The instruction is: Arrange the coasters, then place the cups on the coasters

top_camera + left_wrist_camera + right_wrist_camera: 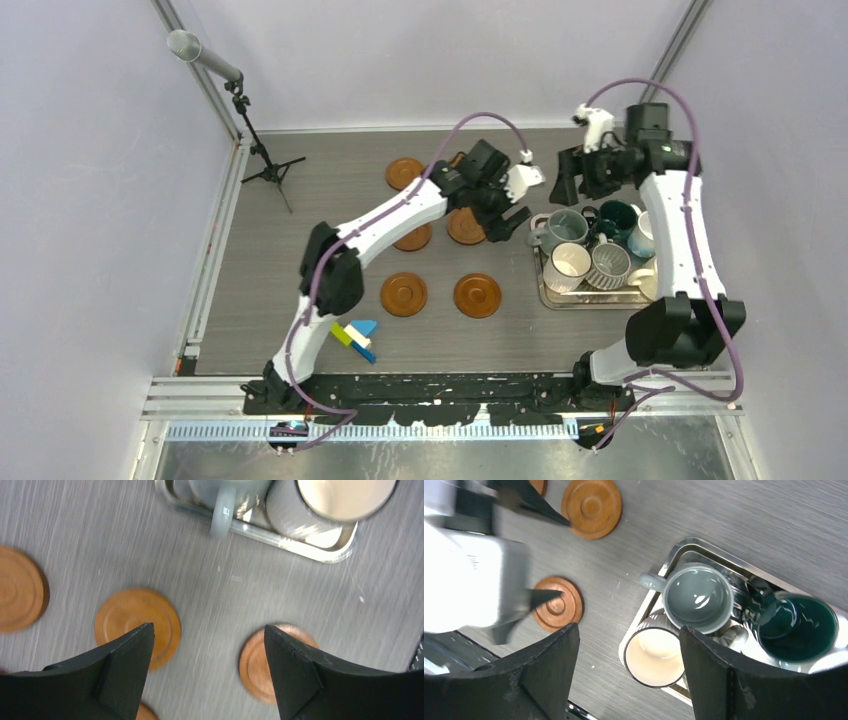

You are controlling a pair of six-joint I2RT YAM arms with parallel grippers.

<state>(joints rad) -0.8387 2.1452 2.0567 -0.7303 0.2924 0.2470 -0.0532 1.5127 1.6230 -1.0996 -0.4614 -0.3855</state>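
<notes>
- Six coasters lie flat on the table in loose pairs. Seen from above, they are to the left of the left pincer, some nearer the arm bases and some farther from them.
- The left pincer's jaws stand wide apart with nothing between them, and bare table and the edges of coasters show through the gap.
- A coaster is partly hidden behind each of its fingers. A third lies well off to the outer side of one finger.
- Just beyond its fingertips stands the steel tray. The handle of the grey-blue mug sticks out over the rim toward the pincer, and the cream mug is beside it.
- The right pincer hangs above the tray's corner, its jaws also spread wide and empty.
- Under its gap sit the cream mug and the grey-blue mug, with the dark green mug out past one finger.
- All the cups are crowded inside the tray, each close against its neighbours.
- The left arm's white wrist shows blurred close beside the right pincer.
- The coloured blocks and the microphone stand are well apart from both pincers.
</notes>
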